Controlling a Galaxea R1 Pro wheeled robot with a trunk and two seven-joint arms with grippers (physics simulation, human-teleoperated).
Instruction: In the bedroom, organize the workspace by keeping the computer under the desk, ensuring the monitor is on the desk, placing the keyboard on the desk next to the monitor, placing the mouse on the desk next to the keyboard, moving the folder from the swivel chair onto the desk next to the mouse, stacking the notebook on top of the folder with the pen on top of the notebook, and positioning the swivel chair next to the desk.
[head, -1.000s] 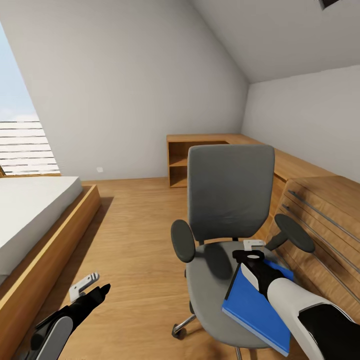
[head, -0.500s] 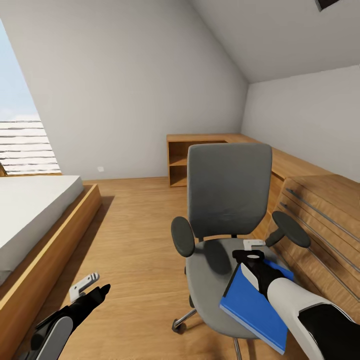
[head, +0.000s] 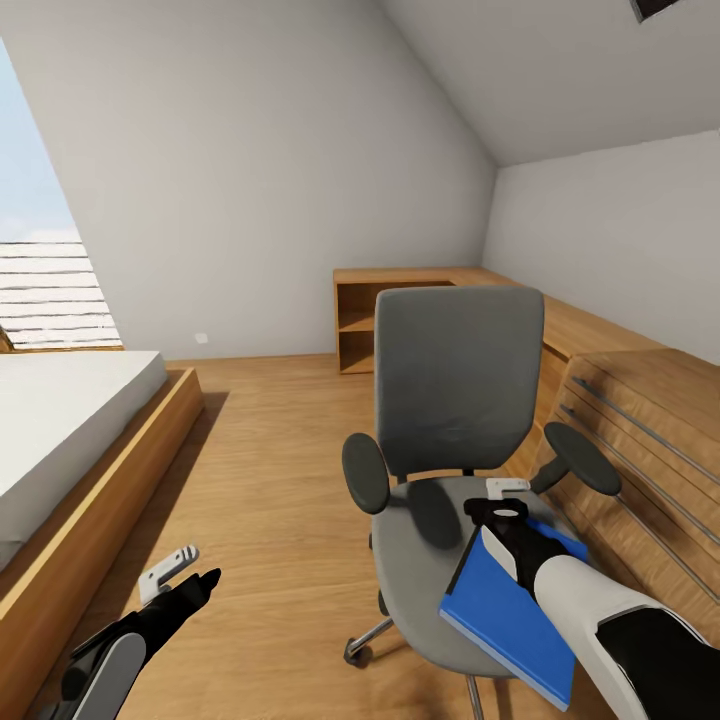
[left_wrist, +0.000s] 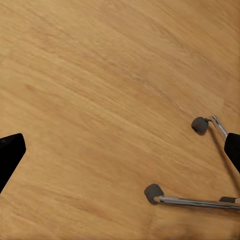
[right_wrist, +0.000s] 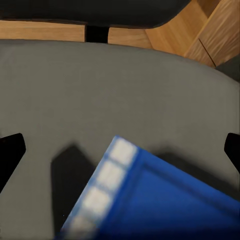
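Here the right arm is stretched forward over the chair (head: 455, 400), its gripper (head: 507, 500) above the seat's right side. The folder (head: 510, 610) is seen tilted under the wrist, one corner raised off the seat; it is not gripped. The left gripper (head: 180, 572) is held low over the floor (head: 270, 500), fingers parted, holding nothing.
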